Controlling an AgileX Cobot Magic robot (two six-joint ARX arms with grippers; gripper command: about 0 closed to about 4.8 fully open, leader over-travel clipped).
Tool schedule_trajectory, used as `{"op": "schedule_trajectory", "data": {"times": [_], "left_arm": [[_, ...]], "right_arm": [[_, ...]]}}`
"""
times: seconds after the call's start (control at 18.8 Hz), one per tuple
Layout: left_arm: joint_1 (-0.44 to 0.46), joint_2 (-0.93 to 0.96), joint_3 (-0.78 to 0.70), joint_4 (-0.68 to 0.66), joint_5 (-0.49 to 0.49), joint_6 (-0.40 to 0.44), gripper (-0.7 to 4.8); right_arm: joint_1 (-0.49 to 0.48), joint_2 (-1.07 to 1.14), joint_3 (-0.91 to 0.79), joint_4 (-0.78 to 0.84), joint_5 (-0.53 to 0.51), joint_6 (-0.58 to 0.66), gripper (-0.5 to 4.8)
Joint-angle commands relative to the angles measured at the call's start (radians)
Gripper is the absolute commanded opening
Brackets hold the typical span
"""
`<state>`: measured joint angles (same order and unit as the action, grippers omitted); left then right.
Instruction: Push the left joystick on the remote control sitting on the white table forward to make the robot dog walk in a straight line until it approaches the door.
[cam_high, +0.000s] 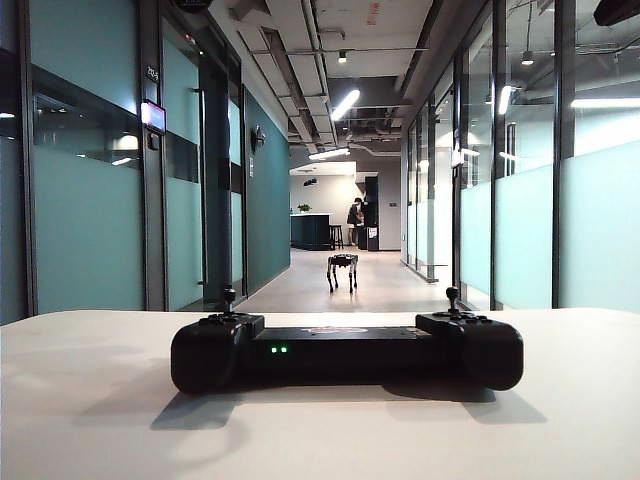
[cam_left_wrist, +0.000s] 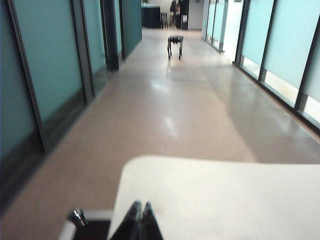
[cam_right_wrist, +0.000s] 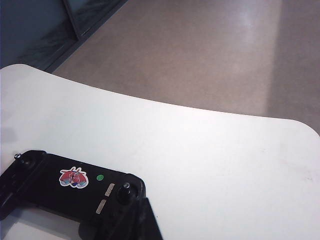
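Nearest, the wide black plastic remote control (cam_high: 346, 350) lies flat on the broad matte off-white counter (cam_high: 90, 400), both thumbsticks upright, its left joystick (cam_high: 229, 297) untouched. Neither hand shows in the exterior view. The left hand (cam_left_wrist: 140, 216) hangs over the counter's edge by a corner, fingers pressed together, empty; the right hand (cam_right_wrist: 145, 212) is held high above the counter, likewise closed and holding nothing. Far down the corridor floor stands the small black four-legged robot dog (cam_high: 342, 269). The risk — closed fingertips could slip off the small stick or shove it sideways, veering the dog toward the glass walls, or skid the unsecured controller across the smooth counter.
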<state>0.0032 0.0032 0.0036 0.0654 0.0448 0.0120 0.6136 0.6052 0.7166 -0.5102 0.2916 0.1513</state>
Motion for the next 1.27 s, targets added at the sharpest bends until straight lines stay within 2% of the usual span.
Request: {"op": "schedule_trajectory", "data": {"times": [0.05,0.21,0.32,0.37,0.74,1.27], "left_arm": [[0.002,0.001,0.003,0.018,-0.008,0.082,-0.06],[0.025,0.001,0.003,0.010,-0.006,0.073,-0.06],[0.056,0.001,0.003,-0.001,-0.003,0.013,-0.06],[0.063,0.001,0.003,-0.006,-0.004,0.010,-0.06],[0.022,0.001,0.003,-0.005,-0.026,0.014,-0.06],[0.011,0.001,0.003,-0.005,-0.024,0.014,-0.05]], "right_arm": [[0.000,0.000,0.004,0.018,0.002,-0.002,-0.05],[0.000,0.000,0.004,0.018,0.002,-0.002,-0.05],[0.000,0.000,0.004,0.018,0.002,-0.002,-0.05],[0.000,0.000,0.004,0.018,0.002,-0.002,-0.05],[0.000,0.000,0.004,0.018,0.002,-0.002,-0.05],[0.000,0.000,0.004,0.018,0.002,-0.002,-0.05]]}}
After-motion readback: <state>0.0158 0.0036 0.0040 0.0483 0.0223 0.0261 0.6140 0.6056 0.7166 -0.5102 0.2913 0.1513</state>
